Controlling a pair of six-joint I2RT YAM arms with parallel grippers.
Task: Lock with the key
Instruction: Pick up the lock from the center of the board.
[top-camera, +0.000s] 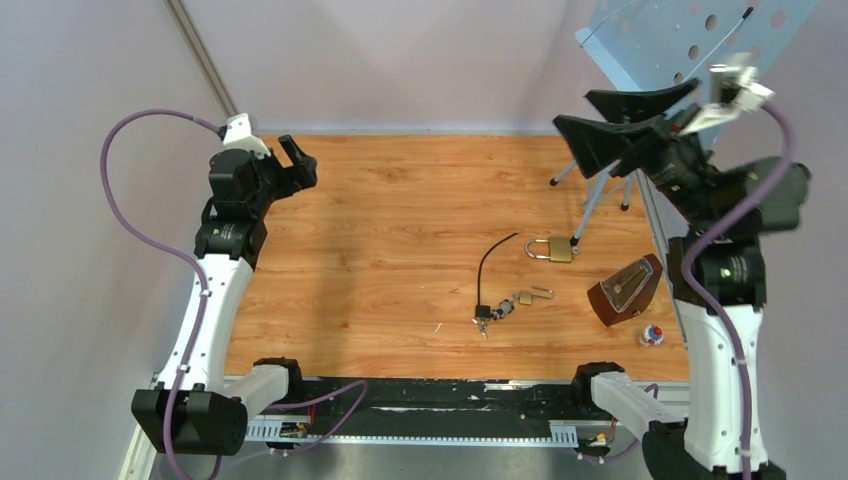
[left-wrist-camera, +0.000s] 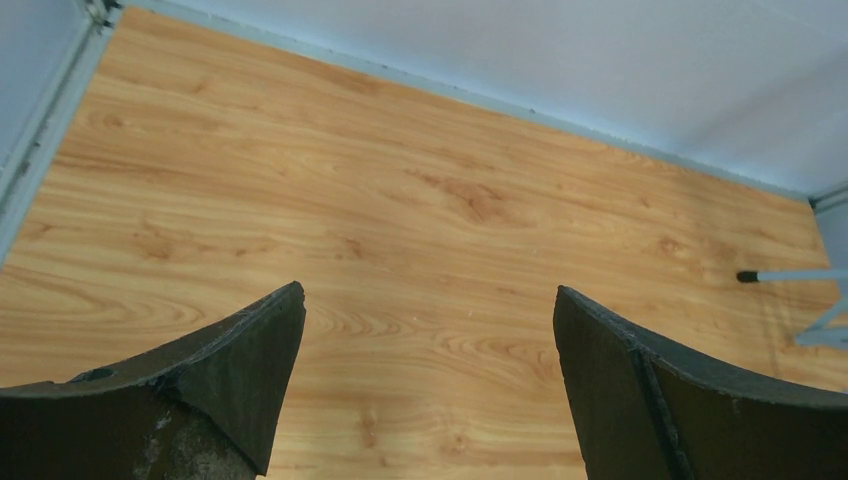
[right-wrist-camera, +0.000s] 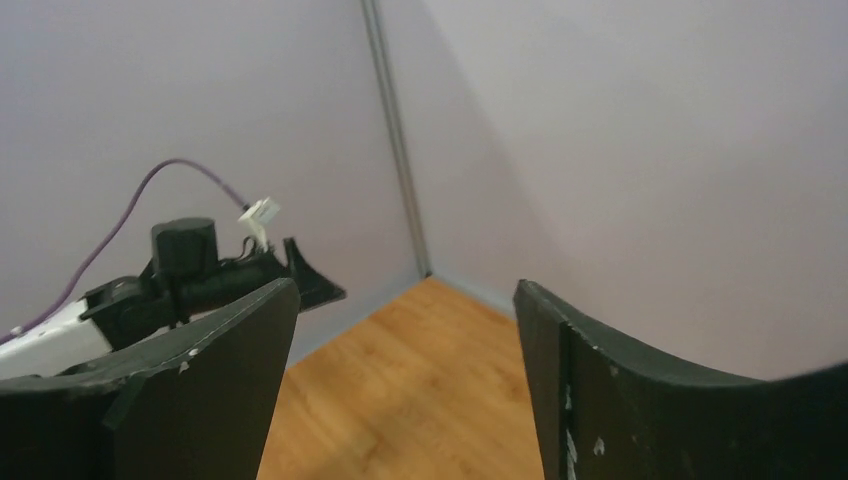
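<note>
Hard to make out: the keys (top-camera: 483, 320) are tiny in the top view. Whether one sits in the small padlock (top-camera: 524, 297) beside them cannot be told.
Hidden from the wrists: neither wrist camera shows a lock. The left wrist sees bare table (left-wrist-camera: 420, 200) and one tripod (top-camera: 598, 195) foot; the right wrist sees walls and the other arm.
Cut off: the perforated blue plate (top-camera: 660, 35) at 1 o'clock runs out of frame.
Left pincer (top-camera: 297, 160): jaws spread fully wide, holding and touching nothing, over the table's 10 o'clock corner.
Right pincer (top-camera: 620, 120): jaws wide apart, empty, raised at 2 o'clock near the tripod.
Large padlock (top-camera: 551, 248): flat at 3 o'clock of the table's middle, against a tripod foot.
Small padlock and keys: at 4 to 5 o'clock, with a black cord (top-camera: 492, 262) curving up from them.
Brown wedge (top-camera: 625, 288): at 4 o'clock, near the right edge.
</note>
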